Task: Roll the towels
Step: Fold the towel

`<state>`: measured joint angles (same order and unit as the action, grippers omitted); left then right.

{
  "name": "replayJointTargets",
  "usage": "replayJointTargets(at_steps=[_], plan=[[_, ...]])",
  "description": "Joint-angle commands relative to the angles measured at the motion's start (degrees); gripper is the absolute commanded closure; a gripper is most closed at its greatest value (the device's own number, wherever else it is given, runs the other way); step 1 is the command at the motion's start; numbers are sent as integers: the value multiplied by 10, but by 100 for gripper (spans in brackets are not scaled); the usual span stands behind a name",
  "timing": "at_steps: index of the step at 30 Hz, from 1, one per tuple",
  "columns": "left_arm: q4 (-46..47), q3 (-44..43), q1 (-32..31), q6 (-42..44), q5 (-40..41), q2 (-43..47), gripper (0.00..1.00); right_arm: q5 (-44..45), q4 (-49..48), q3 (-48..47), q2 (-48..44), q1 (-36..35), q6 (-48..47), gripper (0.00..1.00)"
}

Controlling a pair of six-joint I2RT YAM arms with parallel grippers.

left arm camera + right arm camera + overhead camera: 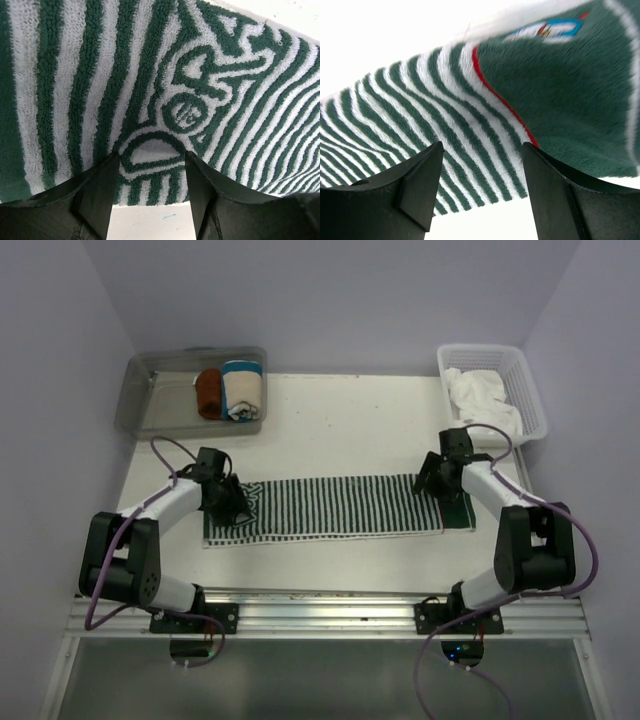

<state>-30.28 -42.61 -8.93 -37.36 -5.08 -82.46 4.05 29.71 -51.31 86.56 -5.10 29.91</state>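
Observation:
The green-and-white striped towel (330, 505) lies flat, stretched left to right across the middle of the table. My left gripper (232, 502) hovers low over its left end, where a woven emblem shows. In the left wrist view that gripper (152, 162) is open, its fingertips (102, 185) straddling the striped towel (150, 75) at its near edge. My right gripper (432, 480) is over the right end, near the solid green band. Seen from its wrist, this gripper (482, 152) also stands open above the striped towel (470, 115). The white towel (480, 395) lies crumpled in a basket.
A white slatted basket (535, 405) stands at the back right. At the back left, a clear plastic bin (140, 400) holds a rolled rust-brown towel (208, 393) and a rolled cream towel with a teal band (240, 390). The white table (340, 430) ends at a metal rail in front.

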Motion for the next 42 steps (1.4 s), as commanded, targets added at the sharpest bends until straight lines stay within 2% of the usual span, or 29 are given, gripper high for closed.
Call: replayJointTargets(at_steps=[1, 5, 13, 15, 20, 24, 29, 33, 39, 42], plan=[[18, 22, 1, 0, 10, -3, 41, -1, -5, -42, -12, 33, -22, 31], [8, 37, 1, 2, -1, 17, 39, -24, -20, -62, 31, 98, -38, 31], [-43, -6, 1, 20, 49, 44, 39, -12, -12, -98, 98, 110, -14, 31], [-52, -24, 1, 35, 67, 50, 39, -12, -8, -98, 88, 109, -12, 32], [-79, -116, 1, 71, 79, 20, 39, -51, -59, -61, -16, 101, -17, 31], [-65, -149, 1, 74, 62, -7, 38, -42, -64, -73, -8, 100, -15, 31], [-31, -142, 1, 75, 31, -64, 39, -42, -74, -98, 77, 101, -4, 30], [-9, -114, 1, 74, 28, -73, 39, -27, -96, -97, 120, 102, 6, 30], [-15, -112, 1, 79, 48, -97, 39, -1, -93, -103, 110, 100, -7, 30], [-25, -121, 1, 78, 71, -84, 39, 16, -87, -88, 61, 100, -11, 29]])
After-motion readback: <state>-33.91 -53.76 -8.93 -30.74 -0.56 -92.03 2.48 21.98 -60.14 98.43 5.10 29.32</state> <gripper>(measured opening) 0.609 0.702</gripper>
